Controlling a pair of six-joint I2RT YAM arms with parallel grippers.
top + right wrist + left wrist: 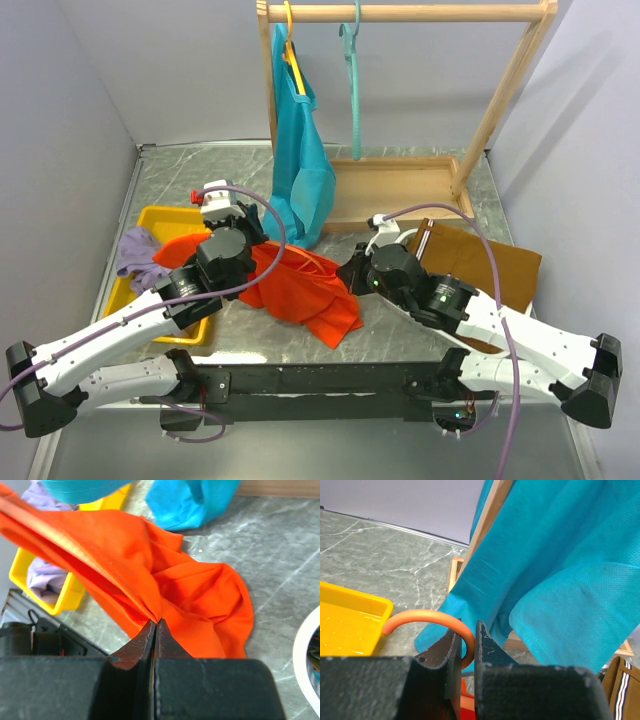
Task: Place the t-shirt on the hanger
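The orange-red t-shirt hangs between the two arms, one edge lifted and stretched taut. My right gripper is shut on that edge, the fabric pinched at its tips, with the t-shirt spreading out beyond. My left gripper is shut on the curved hook of the orange hanger. The hook arcs up and to the left of the jaws. In the top view the left gripper sits over the t-shirt's middle, and most of the hanger is hidden by cloth.
A teal-blue t-shirt hangs from the wooden rack, close beyond the left gripper. A teal hanger hangs beside it. A yellow tray holding a lilac cloth stands at the left. A brown garment lies at the right.
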